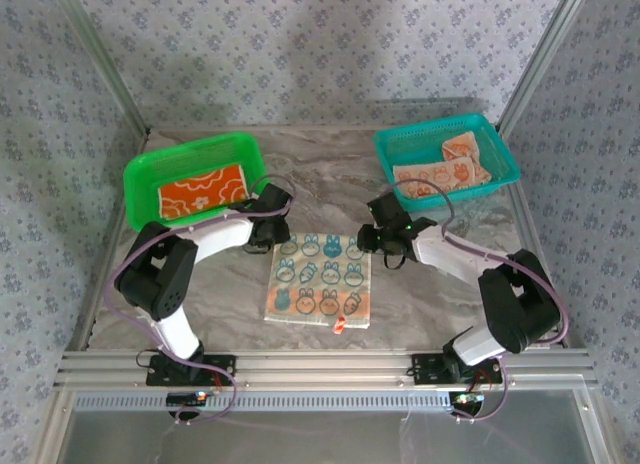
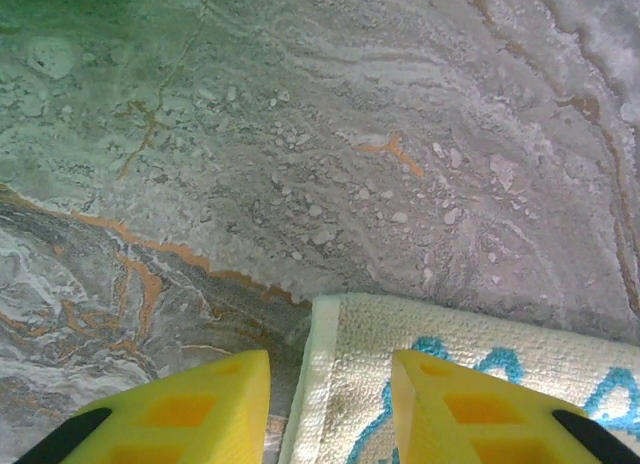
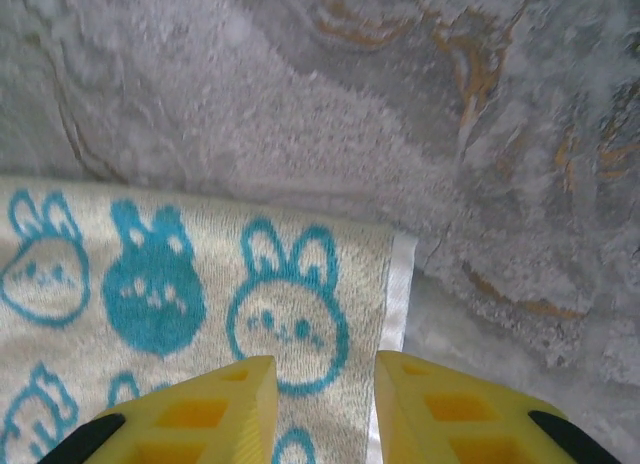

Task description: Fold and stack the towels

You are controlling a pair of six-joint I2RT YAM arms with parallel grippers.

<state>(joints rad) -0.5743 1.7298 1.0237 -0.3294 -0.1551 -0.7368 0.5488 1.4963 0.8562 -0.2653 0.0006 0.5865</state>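
Observation:
A cream towel with bunny faces (image 1: 320,278) lies flat on the marble table between the arms. My left gripper (image 1: 272,236) hangs open over its far left corner, and the towel's corner (image 2: 350,364) sits between the yellow fingers (image 2: 215,404). Over the far right corner my right gripper (image 1: 372,238) is open too, straddling the white hem of the towel (image 3: 300,314). An orange flowered towel (image 1: 201,193) lies in the green basket (image 1: 140,179). Peach towels (image 1: 440,172) lie in the teal basket (image 1: 392,144).
The baskets stand at the table's back left and back right. A small orange tag (image 1: 339,325) sticks out at the towel's near edge. Bare marble (image 1: 330,174) lies between the baskets. Metal frame posts and patterned walls enclose the table.

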